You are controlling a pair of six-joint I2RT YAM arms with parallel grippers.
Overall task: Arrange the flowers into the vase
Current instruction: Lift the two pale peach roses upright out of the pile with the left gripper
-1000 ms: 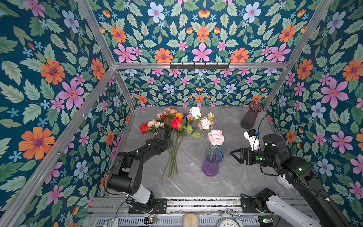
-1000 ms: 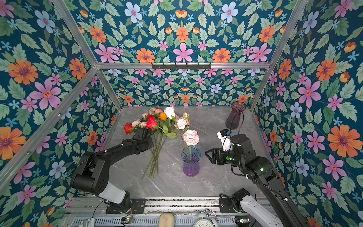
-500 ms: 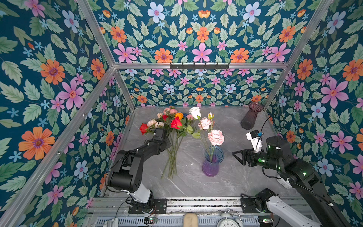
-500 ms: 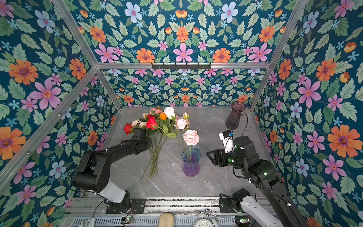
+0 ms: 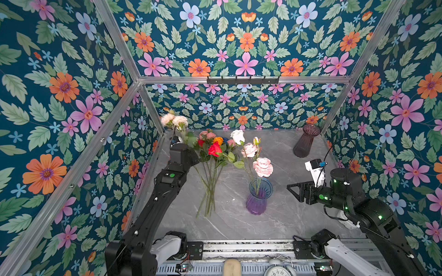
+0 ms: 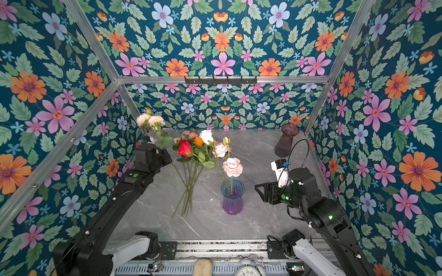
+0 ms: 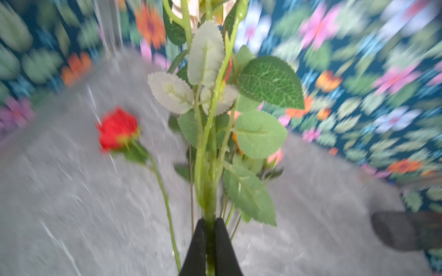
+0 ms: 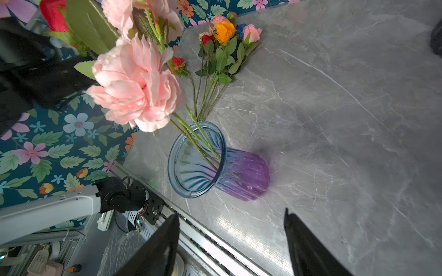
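Since a second ago the left gripper [image 7: 210, 221] has closed and has risen from the flower pile, carrying up a pale peach two-bloom flower spray [image 5: 174, 120]. Its black jaws are pressed together low on the green stem of this spray, with the toothed leaves just above them. The wrist view is blurred around the stem. In both top views the two blooms now stand high at the far left, close to the wall corner and above the other flower heads.

The right gripper [image 8: 230, 213] has drawn back a little toward the right. Its jaws stand wide apart with nothing between them. It hangs to the right of the blue-and-purple ribbed glass vase [image 5: 258, 198], apart from it.

This vase stands upright near the middle of the grey marble-patterned tabletop [image 5: 275, 222] and holds three green stems. A large pink peony-like bloom [image 5: 262, 166] leans over its rim, and a smaller pale pink rose [image 5: 249, 150] rises behind it on the far side.

Left of the vase a loose bunch of red, orange, pink and blue flowers [image 5: 215, 149] lies flat on the table, with the heads far and the stems pointing near. A smoky dark glass vase [image 5: 306, 141] stands upright at the far right corner, well apart from the rest.
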